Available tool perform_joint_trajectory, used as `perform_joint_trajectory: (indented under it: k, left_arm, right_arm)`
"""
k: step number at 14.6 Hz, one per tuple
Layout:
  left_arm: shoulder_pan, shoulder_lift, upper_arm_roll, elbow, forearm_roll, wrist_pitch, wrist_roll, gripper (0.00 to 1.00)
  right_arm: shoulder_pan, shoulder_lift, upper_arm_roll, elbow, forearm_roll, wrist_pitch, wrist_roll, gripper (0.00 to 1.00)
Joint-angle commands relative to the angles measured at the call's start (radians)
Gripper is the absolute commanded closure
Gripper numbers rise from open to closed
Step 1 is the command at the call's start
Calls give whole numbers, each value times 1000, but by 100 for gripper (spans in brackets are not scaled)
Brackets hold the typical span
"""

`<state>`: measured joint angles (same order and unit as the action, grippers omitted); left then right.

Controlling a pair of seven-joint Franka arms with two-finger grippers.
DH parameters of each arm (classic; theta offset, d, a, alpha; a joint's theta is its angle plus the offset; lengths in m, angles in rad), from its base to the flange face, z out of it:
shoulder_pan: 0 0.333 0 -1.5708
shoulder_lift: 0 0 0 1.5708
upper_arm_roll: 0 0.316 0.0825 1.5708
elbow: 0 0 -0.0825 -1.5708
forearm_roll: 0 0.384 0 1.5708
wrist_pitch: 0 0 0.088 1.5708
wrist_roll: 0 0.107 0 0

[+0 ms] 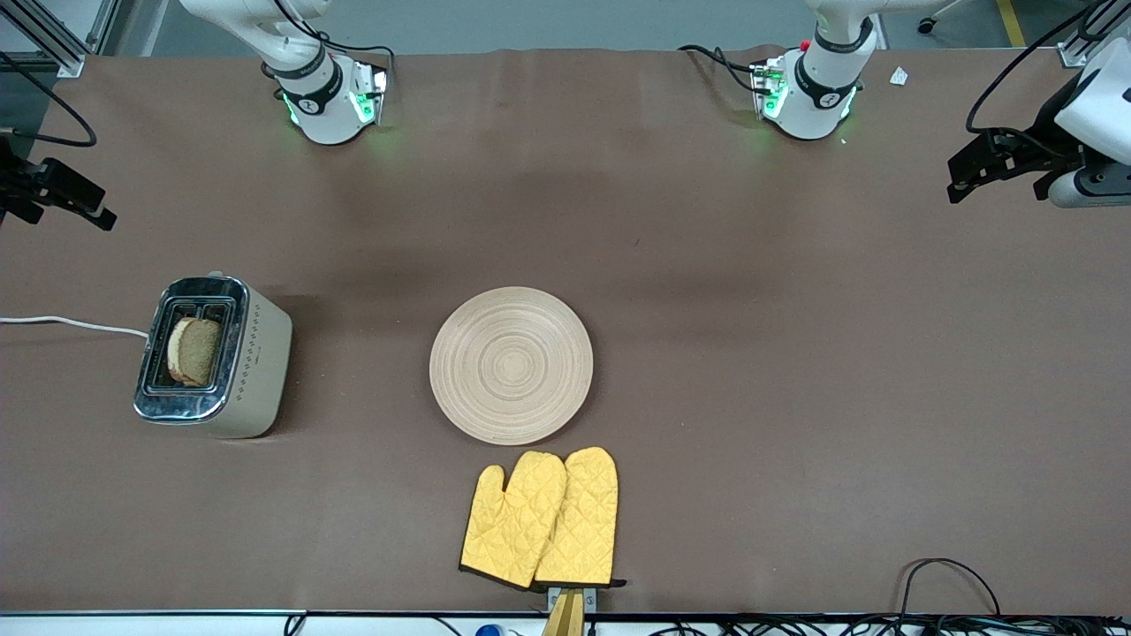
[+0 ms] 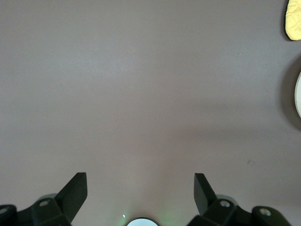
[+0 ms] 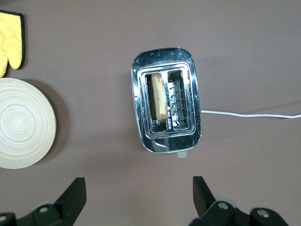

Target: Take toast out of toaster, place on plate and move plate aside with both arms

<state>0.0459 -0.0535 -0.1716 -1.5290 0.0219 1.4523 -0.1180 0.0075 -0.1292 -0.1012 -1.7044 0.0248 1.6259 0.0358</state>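
Toward the right arm's end of the bench (image 1: 795, 371), the toast (image 1: 196, 351), brown, speckled, dark-crusted, stands upright in one toaster (image 1: 215, 356) slot. Right pincer (image 3: 139, 188) hangs over the toaster, prongs apart; left pincer (image 2: 140, 187) waits apart over bare bench. An off-centre descent could strike chrome, tipping the toaster. Plate (image 1: 511, 364) sits mid-bench.

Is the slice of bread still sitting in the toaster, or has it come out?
In. The toast stands upright in one slot of the toaster; the other slot is empty, and the plate is bare.
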Motion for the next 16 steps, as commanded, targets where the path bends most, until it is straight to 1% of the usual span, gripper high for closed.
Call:
perform_joint_trajectory:
  k: [1, 4, 7, 11, 13, 16]
  left_arm:
    - [0, 11, -3, 27, 21, -18, 18, 0]
    - [-3, 18, -3, 30, 18, -16, 18, 0]
    - [-12, 58, -5, 81, 15, -16, 20, 0]
    - [-14, 96, -9, 82, -10, -7, 20, 0]
    - [-3, 132, -9, 82, -86, 9, 18, 0]
    - [-3, 190, -9, 82, -164, 60, 18, 0]
  right_arm:
    - [-4, 8, 2, 22, -5, -12, -2, 0]
    - [-7, 10, 2, 22, -5, -5, -2, 0]
    - [-8, 49, 2, 22, -2, 46, -4, 0]
    - [-8, 189, 0, 22, 7, 132, -4, 0]
    - [-9, 258, 0, 22, 7, 170, -4, 0]
    - [-12, 362, -2, 22, -2, 225, -4, 0]
